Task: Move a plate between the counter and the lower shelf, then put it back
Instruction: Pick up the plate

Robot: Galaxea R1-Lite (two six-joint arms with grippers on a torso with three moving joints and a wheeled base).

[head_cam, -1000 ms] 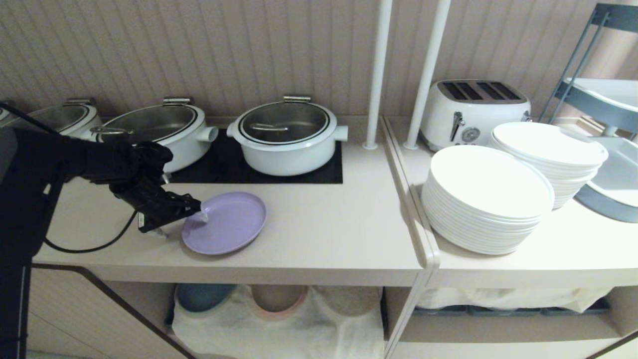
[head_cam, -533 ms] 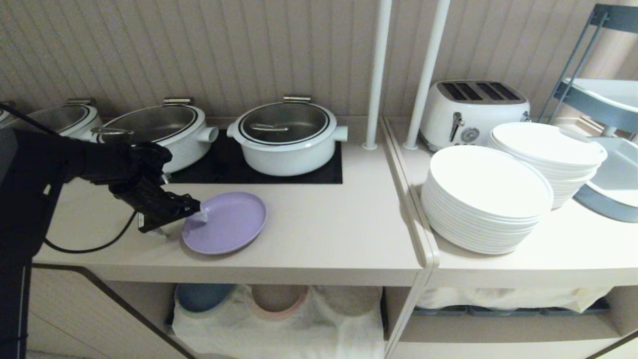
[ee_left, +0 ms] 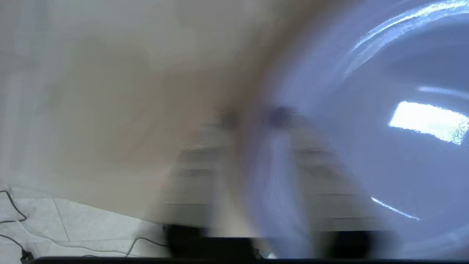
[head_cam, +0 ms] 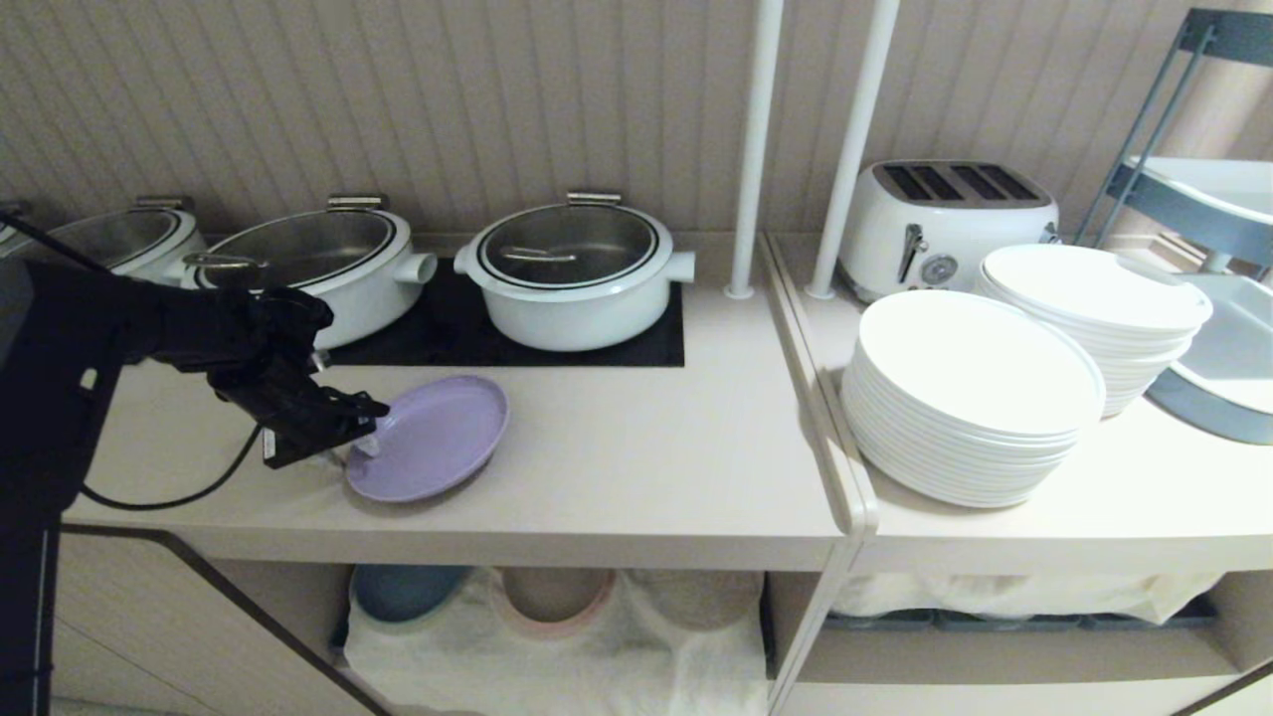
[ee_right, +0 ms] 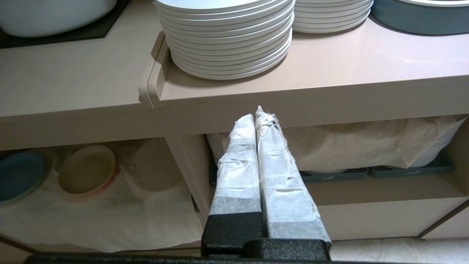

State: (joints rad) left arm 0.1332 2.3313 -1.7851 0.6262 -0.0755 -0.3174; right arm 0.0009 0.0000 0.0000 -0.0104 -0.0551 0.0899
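The counter [head_cam: 636, 467] is the landmark here: a long beige top with a black hob panel [head_cam: 557, 343] at its back, where white pots [head_cam: 572, 273] stand. To the right of the counter, on the paler top, stand two stacks of large white plates [head_cam: 970, 398] and a toaster [head_cam: 945, 224]. Under the counter is the lower shelf [head_cam: 557, 636], with a wrinkled white cloth [head_cam: 597, 666] and small blue and pink plates on it.

The plate [head_cam: 430, 436], small and lavender, is at the front left part of the counter, and its far side is tilted up a little from the surface. The left gripper [head_cam: 366, 433] is clenched on the near left rim of the plate. The right gripper [ee_right: 256, 121] hangs low in front of the counter, its taped fingers [ee_right: 238, 161] pressed together and holding nothing.

The risk I see: the grip is only on a thin edge, so the plate can pivot or slip out during the way down. Also the plate may knock the thick front edge of the counter if the arm descends too close to it.
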